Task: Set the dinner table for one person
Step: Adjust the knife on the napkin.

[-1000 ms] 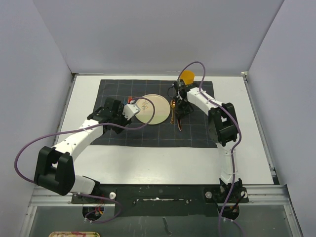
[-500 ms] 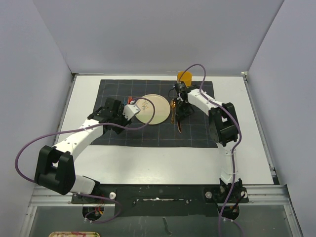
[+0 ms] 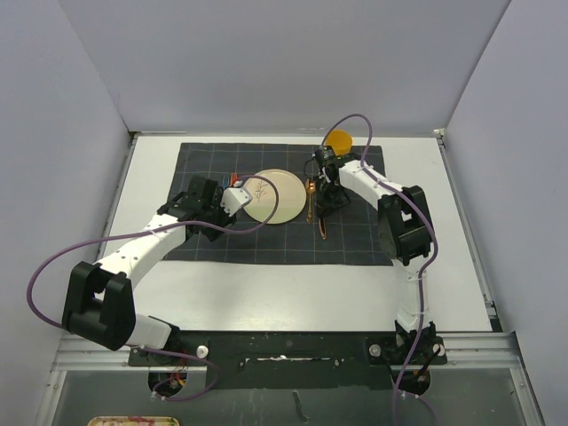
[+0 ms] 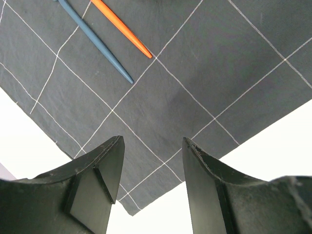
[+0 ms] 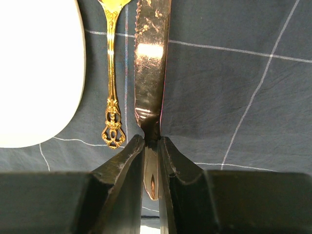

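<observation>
The one dinner table (image 3: 293,286), a large flat white rectangular top, fills the floor between the grey walls; a metal rail runs along its near edge, where the arm bases stand. On its far half lies one dark grey cloth (image 3: 284,247) with a thin light grid. Two white and black arms reach over this cloth, each with one purple cable. The left gripper (image 4: 152,144) hangs above a near corner of the cloth, and its fingers stand apart with nothing between them. The right gripper (image 5: 151,141) has its fingers pressed together on the narrow neck of one rose-gold metal knife (image 5: 151,58), which has a serrated edge. One round cream plate (image 3: 273,197) lies near the middle of the cloth; its only mark is a thin dark sprig, a drawing and not letters. One orange cup (image 3: 337,139) stands at the far edge of the cloth. One gold piece of cutlery (image 5: 112,97), with an ornate openwork handle, lies between the plate and the knife; its head is cut off by the picture edge. Two thin tapered sticks, one blue stick (image 4: 92,36) and one orange stick (image 4: 122,28), lie side by side on the cloth, left of the plate.
</observation>
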Tool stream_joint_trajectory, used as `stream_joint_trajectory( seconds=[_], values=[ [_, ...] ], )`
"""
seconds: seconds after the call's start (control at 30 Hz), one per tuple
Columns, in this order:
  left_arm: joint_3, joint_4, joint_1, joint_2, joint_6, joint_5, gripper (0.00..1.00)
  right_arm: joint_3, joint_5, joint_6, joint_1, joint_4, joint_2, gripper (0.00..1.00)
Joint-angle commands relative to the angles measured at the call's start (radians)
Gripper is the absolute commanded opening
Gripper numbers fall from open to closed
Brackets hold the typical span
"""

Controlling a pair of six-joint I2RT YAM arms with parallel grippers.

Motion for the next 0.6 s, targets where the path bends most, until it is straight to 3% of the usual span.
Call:
stream_joint_trajectory(
  seconds=[0.0,0.57],
  values=[
    [0.038,0.002,-0.006,-0.018,0.006,0.007,0.49,0.015,0.002,0.005,0.008,0.028,-0.074,0.0],
    [0.016,0.013,-0.006,-0.017,0.014,0.006,0.49,0.082,0.023,-0.001,0.003,0.011,-0.001,0.0]
  ],
)
